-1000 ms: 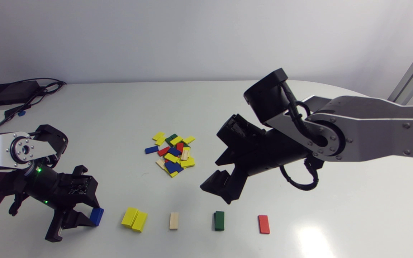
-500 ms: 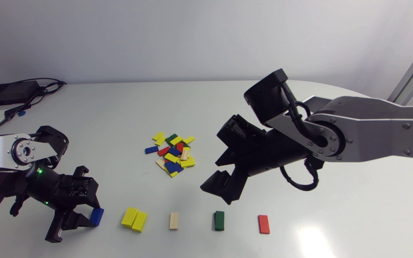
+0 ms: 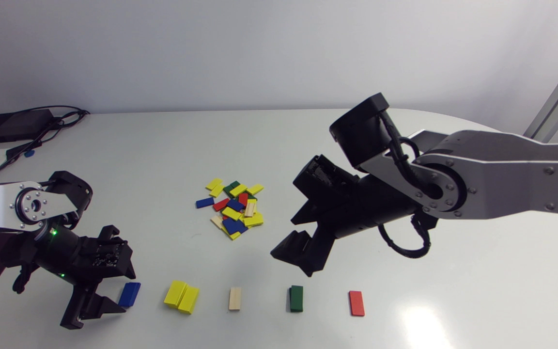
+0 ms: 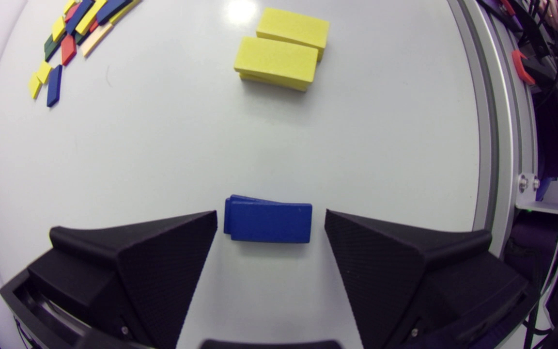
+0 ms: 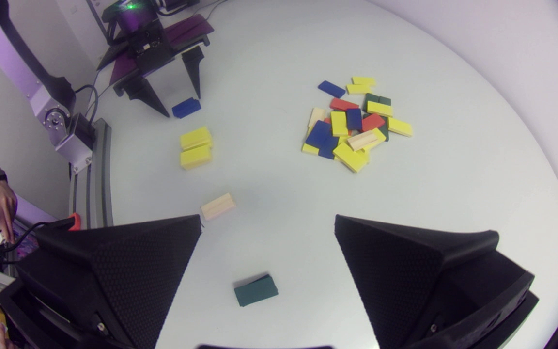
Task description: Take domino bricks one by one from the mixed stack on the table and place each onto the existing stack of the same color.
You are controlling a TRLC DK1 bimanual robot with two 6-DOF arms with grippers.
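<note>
The mixed pile (image 3: 233, 208) of coloured domino bricks lies mid-table. Along the front stand a blue stack (image 3: 130, 294), yellow bricks (image 3: 181, 295), a wooden brick (image 3: 235, 298), a green stack (image 3: 296, 298) and a red brick (image 3: 356, 303). My left gripper (image 3: 127, 292) is open around the blue stack (image 4: 268, 223). Two blue bricks lie there slightly askew, with a gap to each finger. My right gripper (image 3: 286, 237) hangs open and empty above the table, between the pile and the green stack (image 5: 255, 290).
A black box with cables (image 3: 12, 126) sits at the back left corner. The table's front rail (image 4: 492, 121) runs close beside the blue stack. The yellow bricks (image 4: 279, 58) lie ahead of the left gripper.
My left gripper has opened and let go of the blue brick, which now rests on the blue stack. The right arm has not moved.
</note>
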